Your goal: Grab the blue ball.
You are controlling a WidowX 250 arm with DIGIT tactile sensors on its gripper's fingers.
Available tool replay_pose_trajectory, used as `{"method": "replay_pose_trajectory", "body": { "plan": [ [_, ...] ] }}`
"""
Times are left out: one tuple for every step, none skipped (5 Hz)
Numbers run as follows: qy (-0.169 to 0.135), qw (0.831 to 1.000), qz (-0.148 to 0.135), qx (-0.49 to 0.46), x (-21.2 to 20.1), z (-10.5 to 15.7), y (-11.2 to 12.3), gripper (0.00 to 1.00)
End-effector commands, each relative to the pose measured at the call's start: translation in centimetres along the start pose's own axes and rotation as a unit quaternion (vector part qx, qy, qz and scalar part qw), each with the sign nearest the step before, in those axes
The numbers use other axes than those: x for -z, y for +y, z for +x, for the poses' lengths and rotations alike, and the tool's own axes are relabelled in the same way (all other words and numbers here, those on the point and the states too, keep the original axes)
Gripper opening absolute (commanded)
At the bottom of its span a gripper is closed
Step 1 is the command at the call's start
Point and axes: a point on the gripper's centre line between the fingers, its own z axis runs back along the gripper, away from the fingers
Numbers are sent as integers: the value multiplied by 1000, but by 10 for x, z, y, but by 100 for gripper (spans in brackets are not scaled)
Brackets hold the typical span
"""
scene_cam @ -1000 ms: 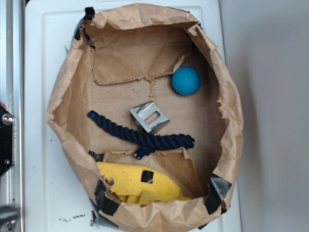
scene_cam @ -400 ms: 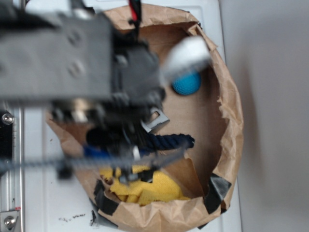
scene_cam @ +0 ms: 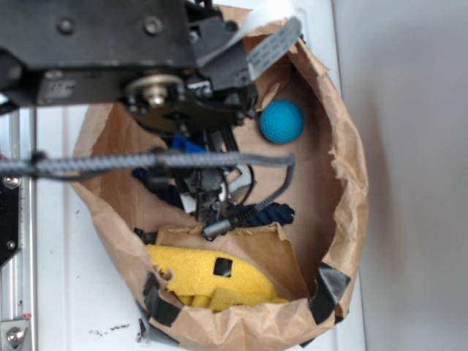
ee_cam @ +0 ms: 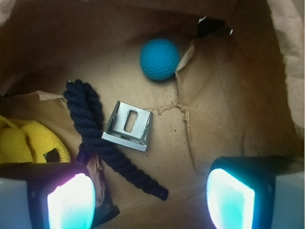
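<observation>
Arm [scene_cam: 110,44] newly over paper bag [scene_cam: 351,183], white tabletop [scene_cam: 58,292], perhaps laminate.

Blue ball [scene_cam: 282,121] [ee_cam: 159,59]: one small teal-blue sphere, surface matte and finely dimpled, intact and round. It rests on the brown paper floor inside the bag, near the creased paper wall, with a torn flap edge touching or just beside it in the wrist view. It lies free, nothing resting on it and nothing gripping it.
</observation>
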Motion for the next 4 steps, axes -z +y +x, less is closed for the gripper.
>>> {"method": "replay_pose_trajectory", "body": {
  "plan": [
    [-18,1000,2,-9,-13,7,8,100],
    [-18,1000,2,-9,-13,7,8,100],
    [-47,999,10,-26,22,17,-7,100],
    [-53,998,37,-11,47,23,-17,100]
  ]
}}
